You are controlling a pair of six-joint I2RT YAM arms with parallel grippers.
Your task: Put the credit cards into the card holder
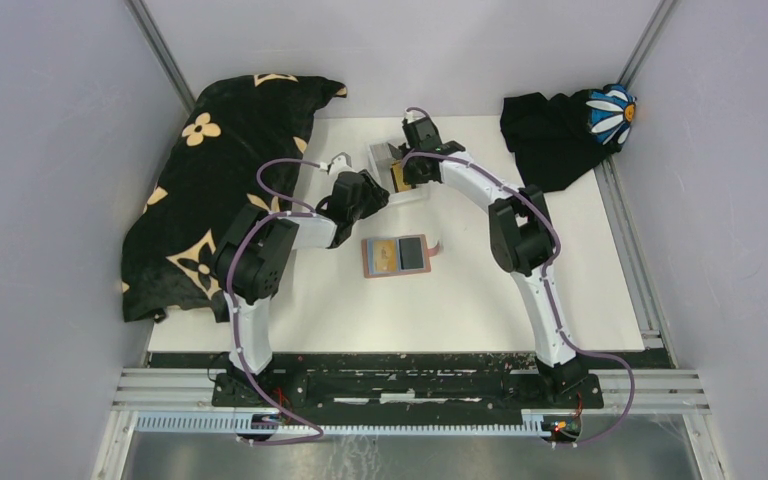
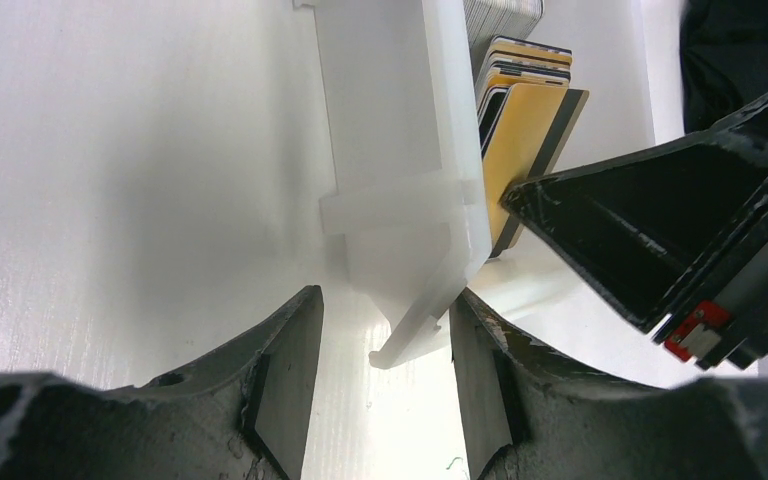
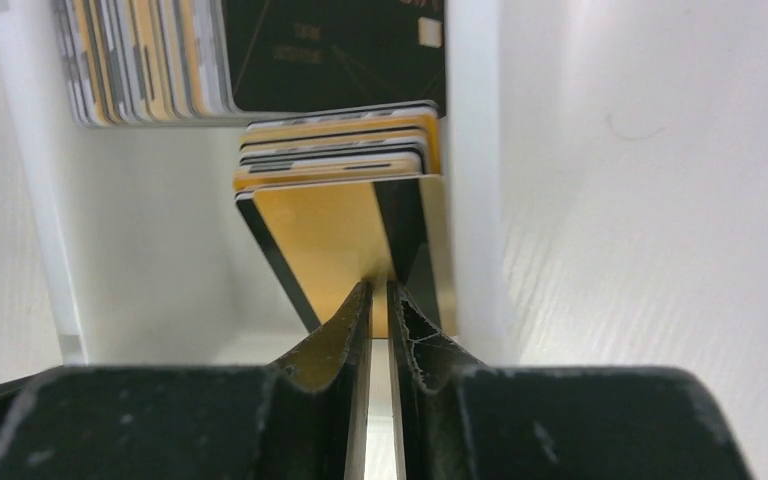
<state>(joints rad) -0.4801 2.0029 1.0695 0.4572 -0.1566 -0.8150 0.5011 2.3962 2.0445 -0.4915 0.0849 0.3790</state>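
The tan-brown card holder (image 1: pixel 397 256) lies open in the middle of the table, with a gold and a blue-grey card showing in it. Several credit cards (image 3: pixel 335 150) stand on edge in a white plastic tray (image 2: pixel 400 150) at the back. My right gripper (image 3: pixel 380 288) reaches into the tray and is shut against the face of the nearest gold card (image 3: pixel 330 235); it also shows in the left wrist view (image 2: pixel 515 200). My left gripper (image 2: pixel 385 300) is open, with its jaws on either side of the tray's near corner. In the top view the two grippers, left (image 1: pixel 378 195) and right (image 1: pixel 407 172), meet at the tray.
A black cloth with cream flowers (image 1: pixel 220 170) covers the left side of the table. Another black cloth (image 1: pixel 550 135) with a blue and white daisy item (image 1: pixel 612 112) lies at the back right. Grey walls close in both sides.
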